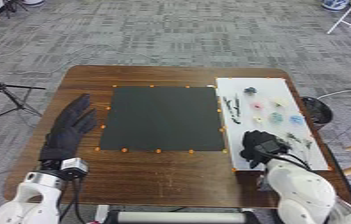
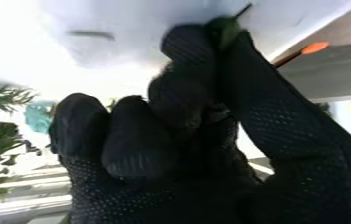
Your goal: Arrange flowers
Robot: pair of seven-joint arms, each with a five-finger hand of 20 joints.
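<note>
In the head view my right hand (image 1: 260, 146) is over the near left part of the white board (image 1: 247, 132). My right hand (image 2: 194, 100) pinches a small green stem (image 2: 228, 31) between thumb and finger in the right wrist view. Several small flowers lie farther up the board, among them a pink one (image 1: 257, 106), a teal one (image 1: 276, 118) and a blue one (image 1: 297, 120). Dark stems (image 1: 234, 107) line the board's left side, and green sprigs (image 1: 298, 140) lie right of the hand. My left hand (image 1: 69, 127) is open, its fingers straight, at the table's left side.
A black mat (image 1: 163, 118) with orange markers along its edges occupies the middle of the brown table (image 1: 154, 182). A black bin (image 1: 317, 111) stands off the table's right edge, and a tripod (image 1: 4, 87) stands to the left.
</note>
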